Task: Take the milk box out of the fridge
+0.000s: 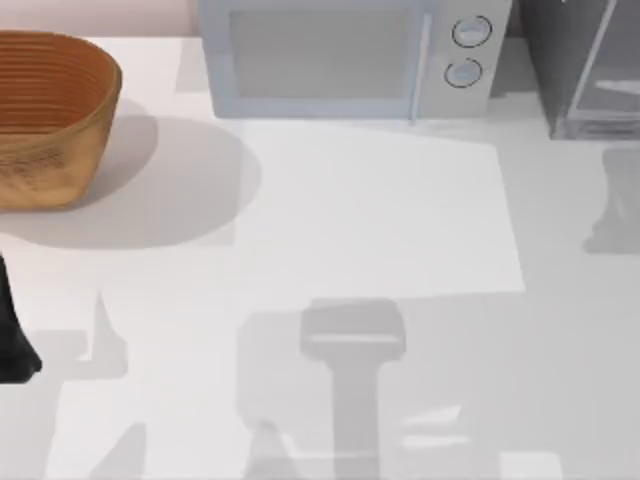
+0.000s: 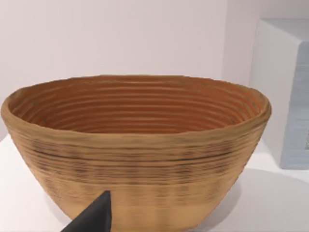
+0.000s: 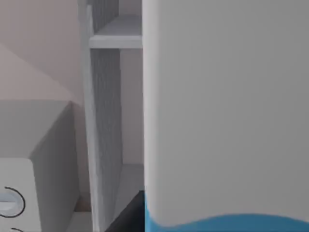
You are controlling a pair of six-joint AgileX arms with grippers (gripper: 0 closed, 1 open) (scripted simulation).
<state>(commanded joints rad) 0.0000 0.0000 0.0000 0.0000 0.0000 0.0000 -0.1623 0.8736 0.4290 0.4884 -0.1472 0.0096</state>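
Closest in the right wrist view stands the milk box, its pale face with a blue band low down, right against the camera; behind it the fridge shows a grey side wall, a shelf and an open interior, so the carton sits at the fridge's mouth, though whether it is inside or just out cannot be told. Whether the right gripper is closed on it cannot be told either. The microwave sits beside the fridge. From above, the fridge stands at the table's far right corner, the microwave next to it at the far edge. The left arm rests at the left edge; its wrist view faces the woven basket with one dark fingertip low down, finger spacing unreadable.
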